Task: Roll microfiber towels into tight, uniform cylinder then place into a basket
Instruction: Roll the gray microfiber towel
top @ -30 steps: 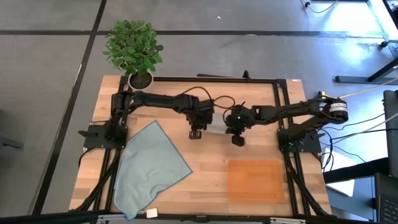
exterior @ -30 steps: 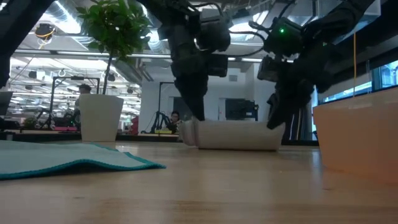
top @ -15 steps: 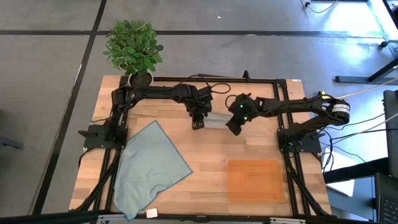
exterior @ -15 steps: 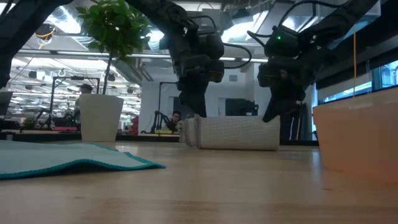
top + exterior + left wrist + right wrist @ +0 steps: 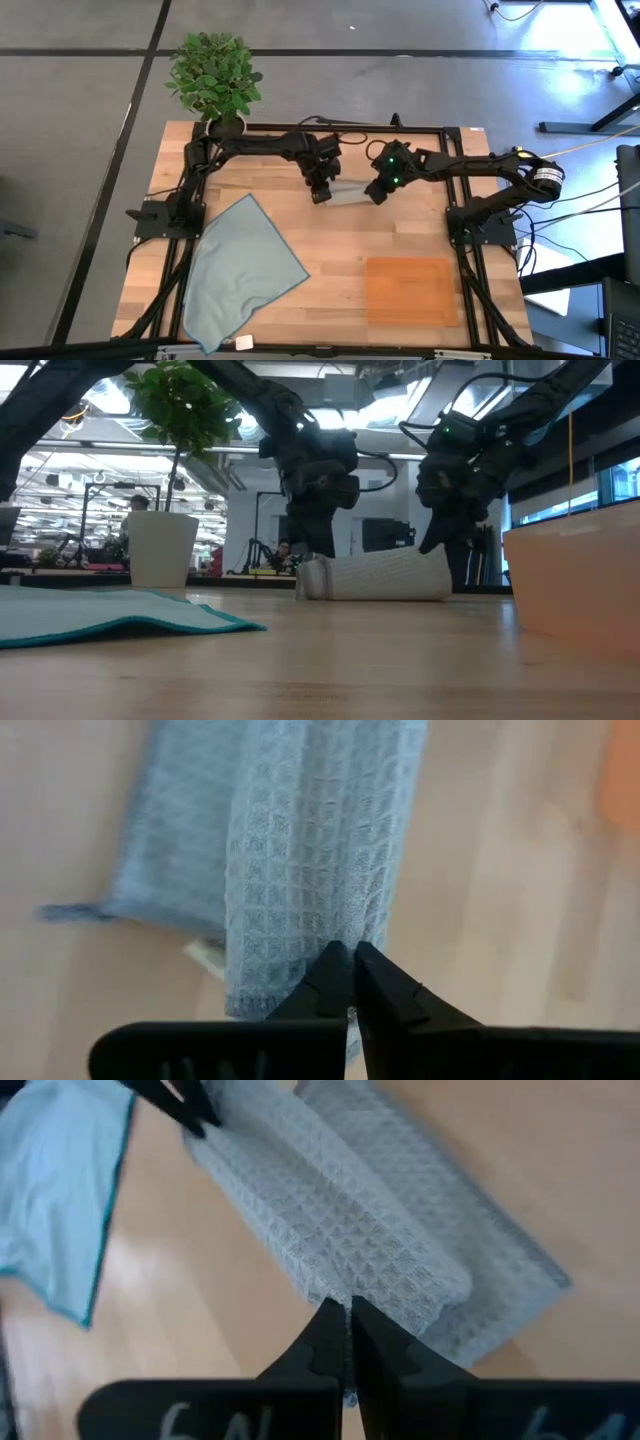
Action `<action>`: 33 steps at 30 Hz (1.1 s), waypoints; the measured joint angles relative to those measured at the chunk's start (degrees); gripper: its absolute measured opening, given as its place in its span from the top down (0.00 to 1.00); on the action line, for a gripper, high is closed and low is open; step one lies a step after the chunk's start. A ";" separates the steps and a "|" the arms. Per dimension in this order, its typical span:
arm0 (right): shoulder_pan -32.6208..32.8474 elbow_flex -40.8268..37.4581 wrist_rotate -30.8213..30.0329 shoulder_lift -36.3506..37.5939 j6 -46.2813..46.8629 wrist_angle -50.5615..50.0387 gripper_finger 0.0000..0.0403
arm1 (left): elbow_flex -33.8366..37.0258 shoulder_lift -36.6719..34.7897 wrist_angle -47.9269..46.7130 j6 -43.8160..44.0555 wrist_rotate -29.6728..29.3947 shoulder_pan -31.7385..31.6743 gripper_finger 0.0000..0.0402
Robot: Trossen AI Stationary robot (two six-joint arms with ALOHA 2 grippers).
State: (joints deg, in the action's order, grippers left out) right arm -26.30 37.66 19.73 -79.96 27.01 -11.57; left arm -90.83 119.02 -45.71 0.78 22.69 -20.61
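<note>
The light grey waffle towel (image 5: pixel 348 193) lies rolled into a short cylinder (image 5: pixel 385 575) on the table's far middle, with a flat tail (image 5: pixel 470 1210) still spread beside the roll. My left gripper (image 5: pixel 320 195) stands shut at the roll's left end and my right gripper (image 5: pixel 377 192) shut at its right end. The pale blue towel (image 5: pixel 240 270) lies flat at the near left. The orange-brown basket (image 5: pixel 412 290) sits at the near right. My left gripper pinches the roll's cloth near its left end (image 5: pixel 330 925), slanting down from above. The roll lies on the table. My right gripper pinches the roll's cloth near its right end (image 5: pixel 370 1285), also slanting down from above.
A potted plant (image 5: pixel 215 75) in a white pot (image 5: pixel 160 548) stands at the far left corner. A black frame (image 5: pixel 450 150) runs around the work area. Bare wood lies between the blue towel and the basket.
Both grippers have gone toward the table's far edge, turning about their own pointing lines, and stayed shut. The grey roll has moved with them toward the far edge. The blue towel and the basket have kept still.
</note>
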 joint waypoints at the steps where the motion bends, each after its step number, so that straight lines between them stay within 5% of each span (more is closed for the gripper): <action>1: -0.36 0.01 -0.75 0.00 0.78 -0.09 0.97 | -0.07 -0.06 0.41 0.87 -1.06 -0.16 1.00; 19: -6.43 0.05 -3.34 -4.57 2.72 2.56 0.97 | 0.03 1.32 5.22 9.63 -4.23 -3.39 1.00; 33: -9.25 0.03 -11.69 -6.14 1.18 4.80 0.97 | -0.08 2.98 11.81 11.14 -11.36 -3.43 1.00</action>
State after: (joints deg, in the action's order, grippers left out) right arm -35.55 37.69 8.04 -86.11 28.19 -6.77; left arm -90.91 121.99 -33.90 11.92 11.33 -24.04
